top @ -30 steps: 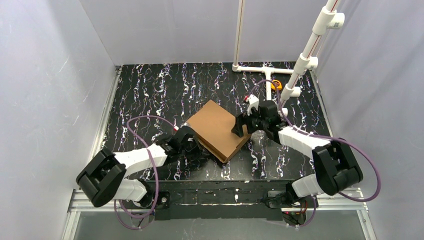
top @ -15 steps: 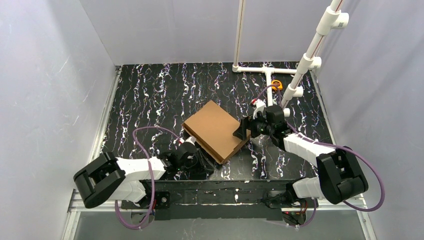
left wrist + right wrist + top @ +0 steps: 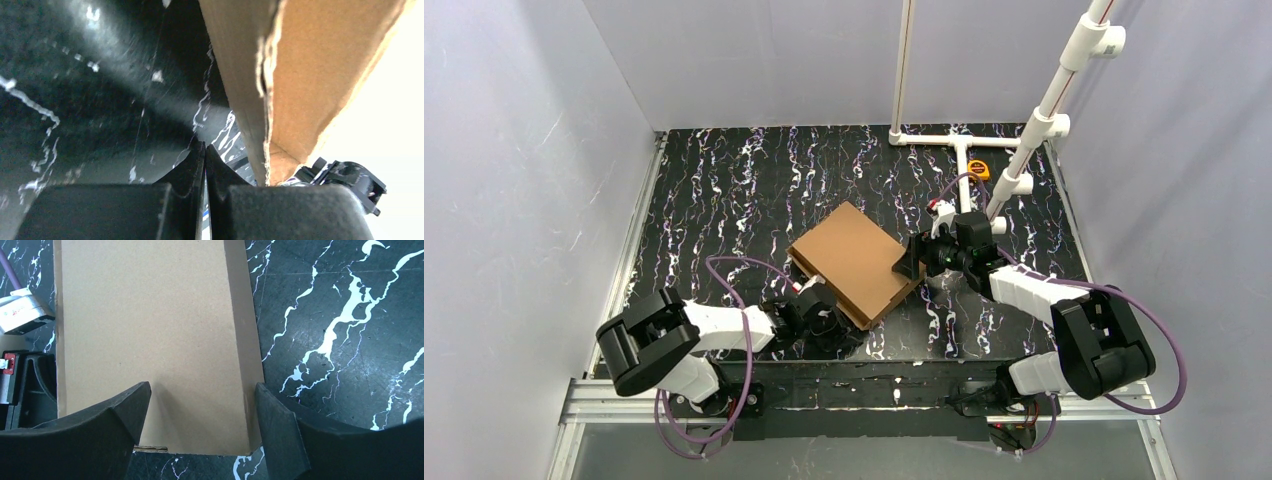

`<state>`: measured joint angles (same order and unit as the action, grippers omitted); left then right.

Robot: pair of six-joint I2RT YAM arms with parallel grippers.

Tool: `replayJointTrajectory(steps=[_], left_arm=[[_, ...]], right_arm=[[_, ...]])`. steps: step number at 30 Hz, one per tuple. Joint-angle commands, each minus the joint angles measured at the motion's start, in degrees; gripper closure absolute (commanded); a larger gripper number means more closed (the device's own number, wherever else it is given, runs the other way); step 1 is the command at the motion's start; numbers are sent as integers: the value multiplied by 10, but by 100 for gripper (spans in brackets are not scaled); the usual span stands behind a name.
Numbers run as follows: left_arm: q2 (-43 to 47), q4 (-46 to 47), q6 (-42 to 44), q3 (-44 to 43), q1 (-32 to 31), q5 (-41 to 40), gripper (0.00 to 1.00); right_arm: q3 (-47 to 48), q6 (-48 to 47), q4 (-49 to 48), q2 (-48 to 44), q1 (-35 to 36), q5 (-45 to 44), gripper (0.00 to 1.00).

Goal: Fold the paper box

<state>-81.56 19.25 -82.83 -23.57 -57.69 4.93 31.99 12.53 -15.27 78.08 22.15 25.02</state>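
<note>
The left tool is shut and empty beside the brown corrugated cardboard box; the right tool is spread wide over its smooth lid, holding nothing.

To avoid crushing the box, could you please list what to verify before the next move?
1. Paper box lies flat on the table, lid up: ok.
2. Left gripper shut and empty, beside the box's near-left edge: ok.
3. Right gripper open, over the box's right end: ok.
4. Its fingers touching the cardboard: cannot tell.
5. Lid tabs seated in their slots: cannot tell.
</note>
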Motion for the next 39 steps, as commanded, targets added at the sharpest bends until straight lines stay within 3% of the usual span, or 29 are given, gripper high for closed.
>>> replayJointTrajectory(steps=[1, 4, 9, 11, 15, 19, 25, 29, 31, 35, 37, 39], left_arm=[[20, -229, -29, -45, -18, -51, 100], [33, -281, -28, -64, -22, -72, 100], [22, -223, -7, -93, -19, -71, 100], [-7, -207, 35, -165, -8, -69, 100], [-88, -320, 116, -331, 13, -105, 100], [-96, -166, 94, -278, 37, -21, 100], [-14, -246, 120, -211, 36, -41, 100], [129, -246, 108, -48, 36, -21, 100], [143, -270, 88, -18, 34, -16, 100], [67, -358, 74, -111, 3, -36, 100], [-16, -362, 109, -237, 3, -41, 100], [-123, -426, 138, -393, 3, -63, 100]], right_arm=[[-9, 32, -13, 5, -5, 5, 16], [-8, 32, -13, 8, -4, 4, 17], [-7, 32, -11, 15, -4, 5, 17], [-6, 32, -11, 21, -1, 6, 17], [-6, 25, -7, 22, 3, 3, 17], [-4, 22, -6, 21, 3, 0, 17], [-1, 17, -2, 19, 3, -11, 16], [2, 11, 2, 24, 3, -21, 15], [3, 11, 2, 27, 3, -21, 15], [3, 7, 2, 29, 3, -19, 15], [4, 8, 1, 34, 3, -17, 15], [3, 8, 3, 33, 4, -16, 15]])
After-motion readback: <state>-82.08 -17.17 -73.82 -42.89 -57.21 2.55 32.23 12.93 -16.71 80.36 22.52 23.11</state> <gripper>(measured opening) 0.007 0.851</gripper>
